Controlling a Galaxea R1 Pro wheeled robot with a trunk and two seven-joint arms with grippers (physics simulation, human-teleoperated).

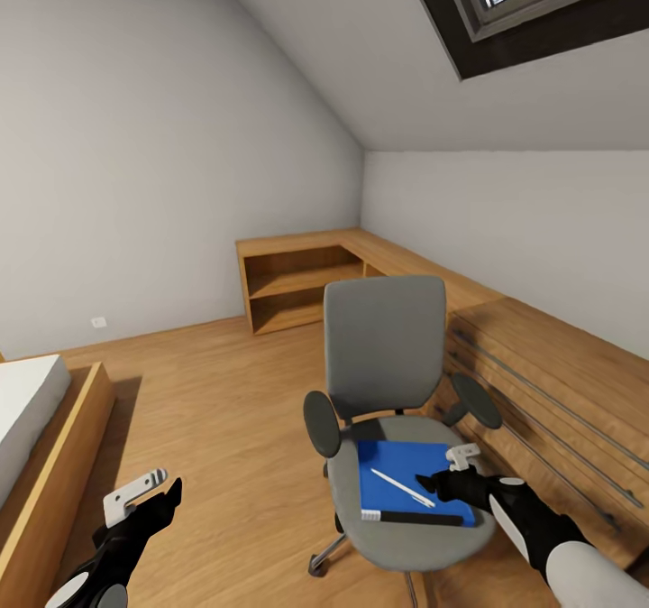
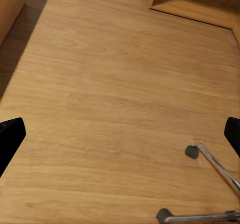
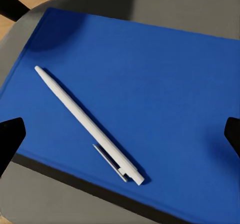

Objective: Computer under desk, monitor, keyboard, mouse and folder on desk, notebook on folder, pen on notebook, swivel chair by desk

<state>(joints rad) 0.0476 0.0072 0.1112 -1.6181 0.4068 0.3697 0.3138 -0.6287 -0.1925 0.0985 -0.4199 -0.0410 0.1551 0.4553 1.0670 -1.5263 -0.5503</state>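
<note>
The swivel chair (image 1: 386, 355), grey with round black armrests, stands mid-room facing me. Flat on its seat lies the blue folder (image 1: 397, 464) with its black spine toward me, and the white pen (image 1: 403, 488) rests diagonally on top. My right gripper (image 1: 448, 468) hovers open at the folder's right edge. In the right wrist view the folder (image 3: 165, 69) and pen (image 3: 87, 124) lie just below the gripper (image 3: 120, 136), one black fingertip (image 3: 10, 136) on each side. My left gripper (image 1: 153, 495) is open over bare floor, left of the chair.
A low wooden shelf unit (image 1: 297, 279) runs along the far wall and turns into a long wooden dresser (image 1: 559, 382) right of the chair. A bed (image 1: 27, 400) in a wooden frame sits at left. The chair's chrome legs and casters (image 2: 212, 164) show beneath the left gripper (image 2: 120, 134).
</note>
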